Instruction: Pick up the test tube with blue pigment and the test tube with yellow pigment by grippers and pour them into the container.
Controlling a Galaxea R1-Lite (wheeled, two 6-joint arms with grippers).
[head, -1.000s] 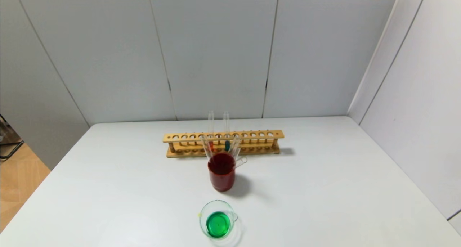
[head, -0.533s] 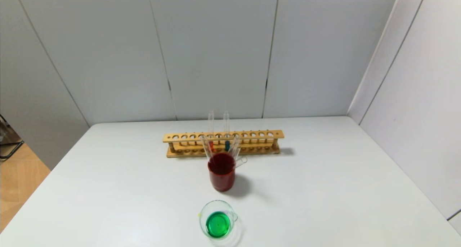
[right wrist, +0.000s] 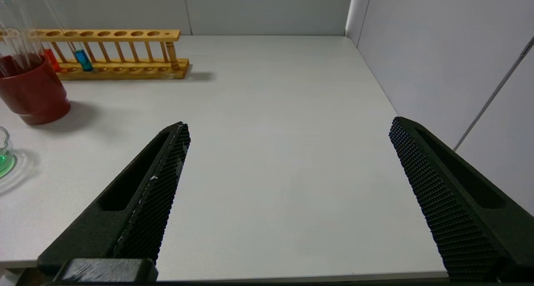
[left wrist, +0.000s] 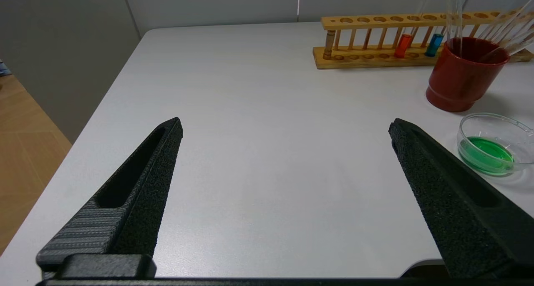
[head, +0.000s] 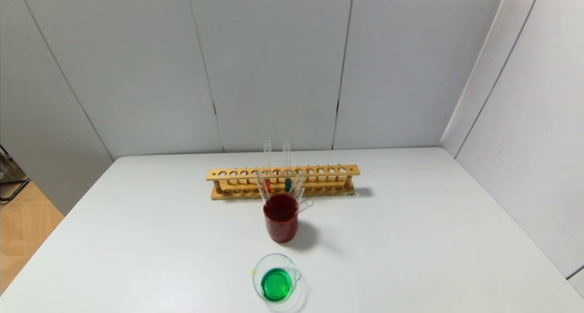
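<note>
The container (head: 268, 261), a low clear glass beaker, stands near the table's front edge and holds green liquid; it also shows in the left wrist view (left wrist: 496, 123). A test tube with blue pigment (head: 288, 184) stands upright in the wooden rack (head: 328, 170); it also shows in the left wrist view (left wrist: 434, 45) and the right wrist view (right wrist: 83, 61). No tube with yellow liquid is in view. My left gripper (left wrist: 285, 123) is open and empty over the table's front left. My right gripper (right wrist: 290, 123) is open and empty over the front right. Neither gripper shows in the head view.
A dark red cup (head: 280, 226) with several empty clear tubes leaning in it stands between the rack and the beaker. A tube with red-orange liquid (head: 267, 185) stands in the rack beside the blue one. Walls close off the back and the right side.
</note>
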